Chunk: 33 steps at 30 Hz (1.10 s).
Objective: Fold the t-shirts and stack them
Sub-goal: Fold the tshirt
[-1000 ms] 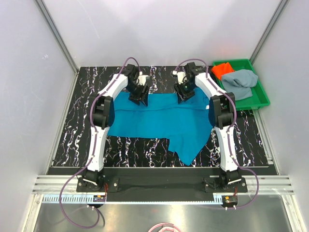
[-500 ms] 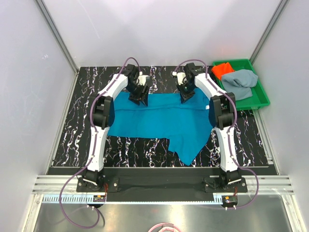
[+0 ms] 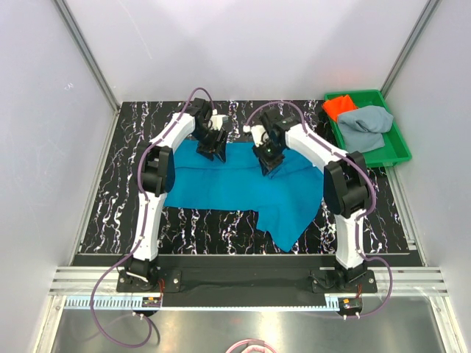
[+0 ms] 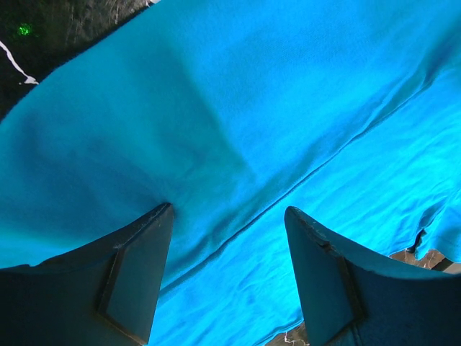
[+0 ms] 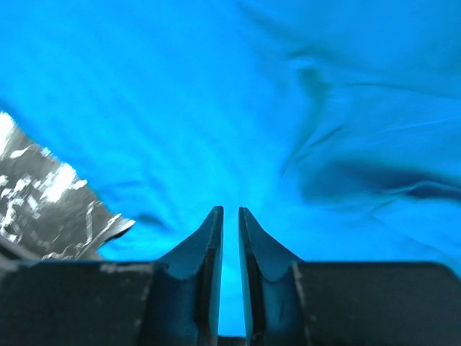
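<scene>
T-shirts from above: the teal shirt lies spread across the middle of the counter, with one flap trailing toward the near edge. The orange shirt and grey shirt sit bunched in the tray at the far right corner. The left gripper is at the teal shirt's far hem. The right gripper is further in on the cloth, where it looks rucked.

Left wrist view: the fingers stand well apart just over the teal cloth, clamped on nothing. A seam runs diagonally between them, and a bit of dark counter shows at the upper left.

Right wrist view: the fingers are almost together, with only a slit between them, over creased teal cloth. Whether a fold is nipped there I cannot tell.

The shirt looks light, limp and thin. It will likely sag from any single hold and drag wrinkles across the counter. The best hold is probably at two hem or shoulder corners, one per gripper, pinching deep enough that the thin fabric does not slip out.
</scene>
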Each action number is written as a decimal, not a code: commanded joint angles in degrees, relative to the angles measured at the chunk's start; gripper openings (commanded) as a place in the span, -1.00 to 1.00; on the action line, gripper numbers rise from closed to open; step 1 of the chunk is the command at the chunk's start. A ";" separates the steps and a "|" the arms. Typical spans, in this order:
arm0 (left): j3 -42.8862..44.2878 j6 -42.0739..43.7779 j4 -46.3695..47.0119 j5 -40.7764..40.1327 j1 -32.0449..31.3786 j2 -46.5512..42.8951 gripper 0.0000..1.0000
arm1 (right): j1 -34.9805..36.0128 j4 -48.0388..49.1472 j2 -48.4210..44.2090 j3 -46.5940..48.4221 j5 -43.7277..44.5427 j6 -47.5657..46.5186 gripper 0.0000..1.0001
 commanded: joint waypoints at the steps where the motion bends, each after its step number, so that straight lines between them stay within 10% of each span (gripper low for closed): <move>1: 2.16 -0.64 1.45 1.81 0.08 0.01 0.37 | 1.25 0.69 -5.83 -2.70 0.55 2.33 -0.55; 4: 2.07 -0.73 1.36 1.90 0.08 -0.26 0.37 | 1.08 1.74 -6.81 -2.53 4.67 1.28 -0.20; 20: -2.14 0.67 0.75 0.40 0.08 -3.59 0.38 | -11.84 3.68 16.12 21.46 9.51 -3.21 -0.29; 33: -0.39 0.41 0.84 0.31 0.26 -2.10 0.38 | -13.52 2.01 9.55 10.06 9.78 -4.26 -0.30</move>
